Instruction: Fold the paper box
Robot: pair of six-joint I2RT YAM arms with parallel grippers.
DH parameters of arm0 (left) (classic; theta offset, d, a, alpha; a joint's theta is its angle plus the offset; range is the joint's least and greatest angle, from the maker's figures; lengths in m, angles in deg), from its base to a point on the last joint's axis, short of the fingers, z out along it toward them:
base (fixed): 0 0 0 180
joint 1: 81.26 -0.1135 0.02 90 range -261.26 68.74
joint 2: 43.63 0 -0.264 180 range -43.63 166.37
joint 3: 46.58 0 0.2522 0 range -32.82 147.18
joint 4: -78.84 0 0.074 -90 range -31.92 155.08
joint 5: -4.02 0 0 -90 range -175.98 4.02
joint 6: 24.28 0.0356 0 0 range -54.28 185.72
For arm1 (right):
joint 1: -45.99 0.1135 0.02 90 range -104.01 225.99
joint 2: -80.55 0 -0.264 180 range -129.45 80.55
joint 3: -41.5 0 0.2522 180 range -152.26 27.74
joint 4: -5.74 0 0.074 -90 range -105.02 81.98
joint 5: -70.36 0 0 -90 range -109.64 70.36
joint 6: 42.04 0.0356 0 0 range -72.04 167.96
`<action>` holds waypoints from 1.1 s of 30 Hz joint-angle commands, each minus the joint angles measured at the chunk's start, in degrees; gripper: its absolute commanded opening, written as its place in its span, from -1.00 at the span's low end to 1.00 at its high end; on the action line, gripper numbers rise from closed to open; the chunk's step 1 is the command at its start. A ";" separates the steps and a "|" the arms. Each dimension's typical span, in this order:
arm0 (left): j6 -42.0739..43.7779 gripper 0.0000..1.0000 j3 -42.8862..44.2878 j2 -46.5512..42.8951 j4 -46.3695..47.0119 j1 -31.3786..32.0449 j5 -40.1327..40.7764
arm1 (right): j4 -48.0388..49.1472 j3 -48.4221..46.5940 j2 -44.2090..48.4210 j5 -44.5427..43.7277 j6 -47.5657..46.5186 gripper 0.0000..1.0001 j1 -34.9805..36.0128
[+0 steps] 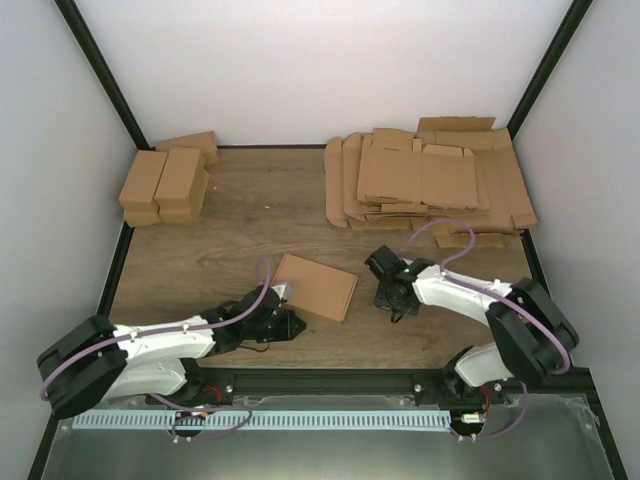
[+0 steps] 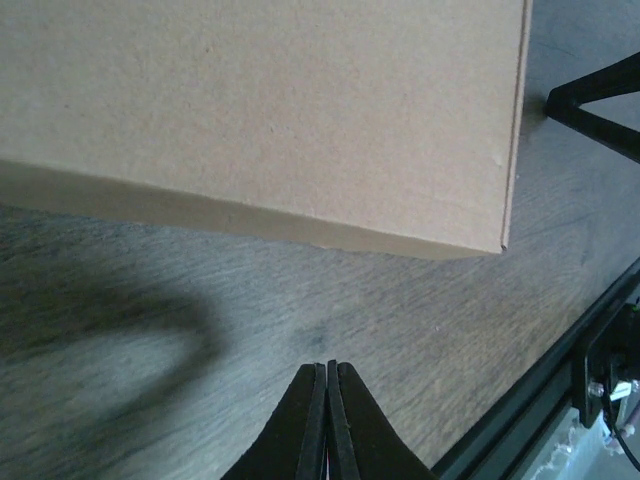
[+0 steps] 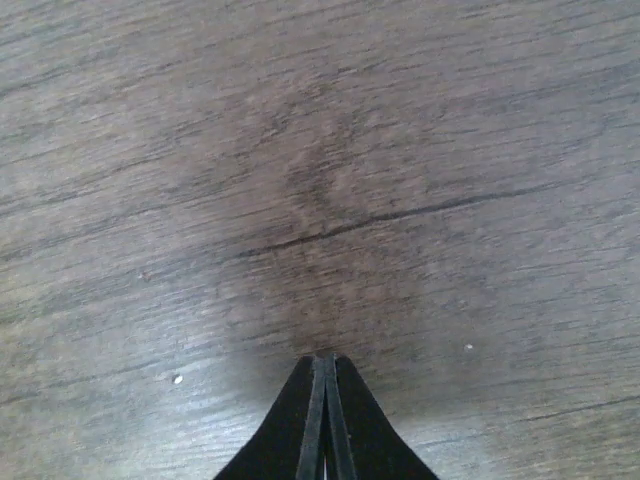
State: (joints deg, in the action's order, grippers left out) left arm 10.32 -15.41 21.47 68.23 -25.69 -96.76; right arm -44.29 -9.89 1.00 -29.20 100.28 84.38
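1. In the left wrist view, we see only one corner and part of the lid of the plain brown cardboard paper box (image 2: 260, 110), closed into a shallow rectangle. The rest is cut off at the top and left of the frame.
2. A black angular shape at that view's right edge is too cropped for us to identify.
3. The right wrist view shows only bare dark wood-grain worktop (image 3: 420, 150) with a fine crack line, and the box is out of its frame.
4. From above, the paper box (image 1: 316, 287) lies flat and skewed near the middle of the worktop's near edge, between the two arms.
5. The left tool (image 2: 327, 368) has its black tapered fingers pressed together on nothing, near the box's side wall but apart from it.
6. The right tool (image 3: 325, 360) is likewise fully closed and empty, just above the wood.
7. Matte, creased sheets form the heap of flat brown cardboard blanks (image 1: 430, 180) at the far right corner, their lower layers hidden.
8. The group of finished brown cardboard boxes (image 1: 165, 185) sits at the far left corner.
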 commanded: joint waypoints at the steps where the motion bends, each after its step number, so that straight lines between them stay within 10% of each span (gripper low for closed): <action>1: -0.97 -0.92 0.24 3.00 6.39 0.60 2.11 | -4.39 -3.43 -5.44 -5.08 5.93 -0.99 1.50; 6: -2.03 -0.92 -0.52 -4.18 -4.26 0.52 11.28 | 17.31 -10.02 -9.06 16.90 -6.10 -0.87 8.07; 10: -2.93 -0.92 -1.12 -15.15 -15.20 -0.45 18.24 | 44.21 -14.26 -13.08 39.87 -7.28 0.13 10.43; 13: -3.45 -0.92 -1.47 -21.25 -19.15 -1.09 19.77 | 41.92 -19.51 -13.46 35.17 -7.60 0.83 10.53; 25: -11.10 -0.23 0.95 -24.35 -31.31 -2.08 33.26 | 34.98 -14.06 -2.95 18.36 -10.71 0.85 10.39; 29: -14.05 0.43 2.92 -24.25 -36.51 -5.12 38.68 | 32.90 -12.69 -1.03 14.91 -11.55 0.83 10.25; 33: -17.37 0.62 4.06 -27.20 -41.57 -12.53 43.33 | 32.50 -10.25 1.66 13.61 -12.68 0.81 9.54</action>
State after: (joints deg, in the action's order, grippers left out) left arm -2.77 -13.60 -3.03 33.53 -32.58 -61.03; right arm -10.54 -21.52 -0.58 -11.76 89.50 94.63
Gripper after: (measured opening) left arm 0.768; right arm 0.911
